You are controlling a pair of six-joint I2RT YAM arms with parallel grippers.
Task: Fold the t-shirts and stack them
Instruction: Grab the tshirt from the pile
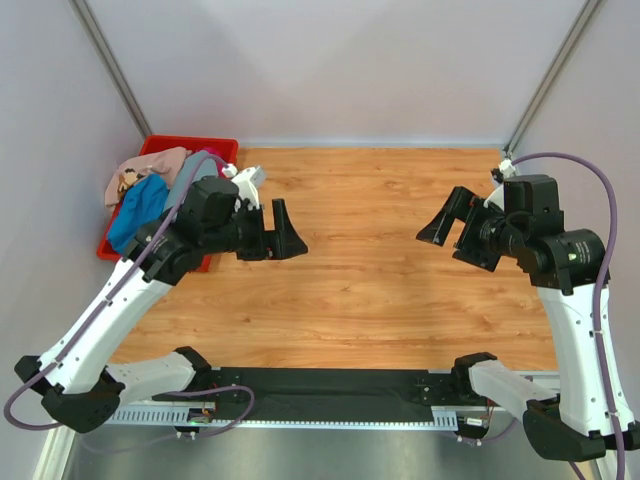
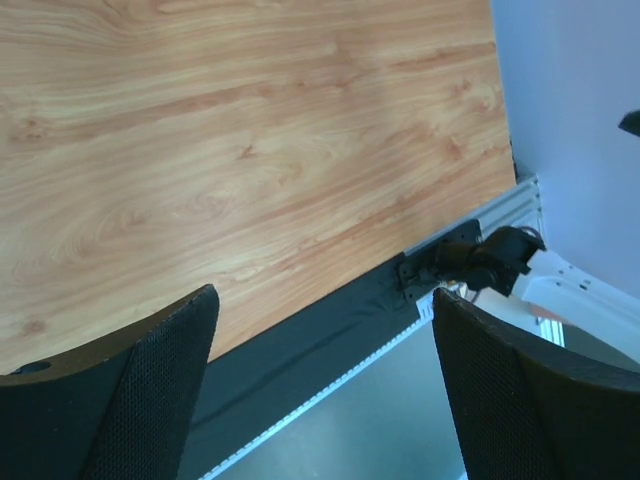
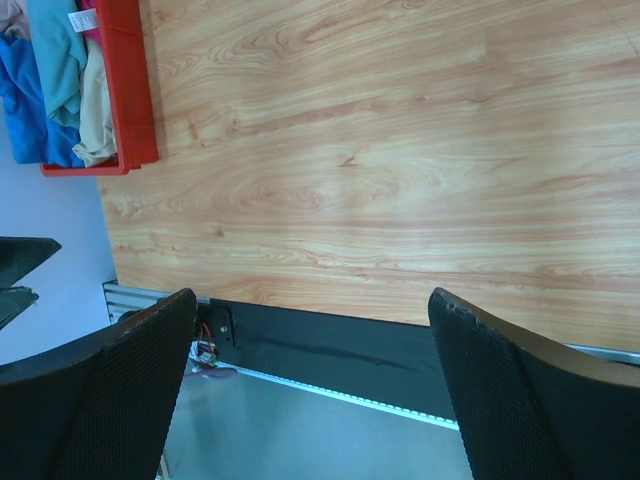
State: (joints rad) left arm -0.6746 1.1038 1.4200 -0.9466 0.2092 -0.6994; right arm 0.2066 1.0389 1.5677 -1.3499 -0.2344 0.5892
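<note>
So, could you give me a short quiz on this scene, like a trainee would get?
1. Fill in: the red crate sits at the table's far ____ corner, by the robot's sides.
2. The t-shirts are: A) heaped in the crate, B) folded on the table, C) held by an end effector.
3. True or false: the left end effector and right end effector are both open and empty.
Key: 1 left; 2 A; 3 true.

Bare table point(image 1: 370, 260); crate point(image 1: 205, 143) far left

My arms point(image 1: 100, 320) are white with black joints; purple cables point(image 1: 560, 154) loop along them, and my black fingers point(image 2: 150, 400) have dimpled pads.
</note>
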